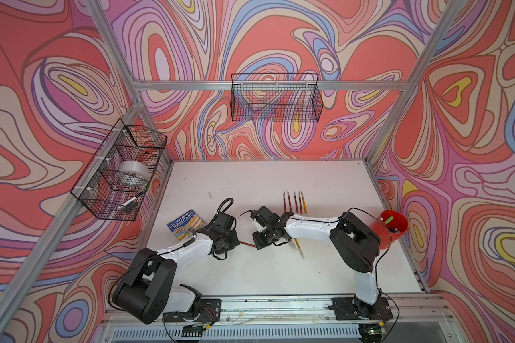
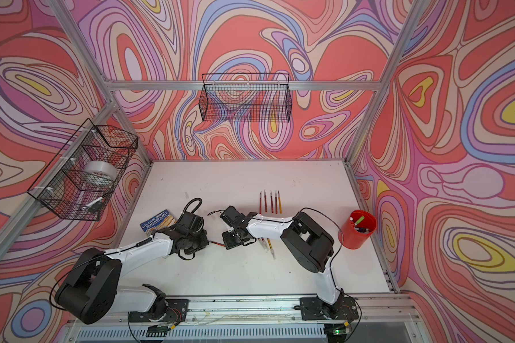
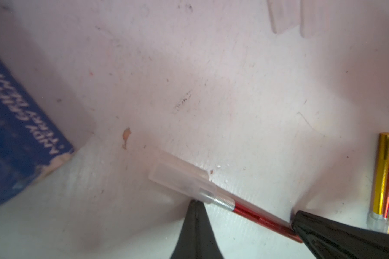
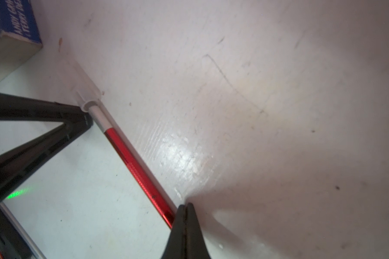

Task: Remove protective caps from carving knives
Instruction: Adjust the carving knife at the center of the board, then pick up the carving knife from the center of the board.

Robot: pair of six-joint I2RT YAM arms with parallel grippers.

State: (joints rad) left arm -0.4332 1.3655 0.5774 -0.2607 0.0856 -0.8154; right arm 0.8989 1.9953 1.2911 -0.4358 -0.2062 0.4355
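Carving knife (image 4: 133, 161), slim red metallic handle, silver collar, lay near centre of white tabletop (image 1: 280, 184); translucent plastic cap (image 3: 180, 179) fitted over blade. Left gripper (image 3: 195, 203): fully closed, empty, tip touching cap's mouth. Right gripper (image 4: 185, 206): fully closed, tip upon handle's end. Blue paperback (image 1: 185, 227) nearby, lettered "TERRY DENTON".

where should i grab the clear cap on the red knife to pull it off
Probably the middle of the protective cap, jaws coming from above and straddling its long sides: it lies flat on the table, a straight-walled sleeve. Then pull along the red knife, away from the handle.
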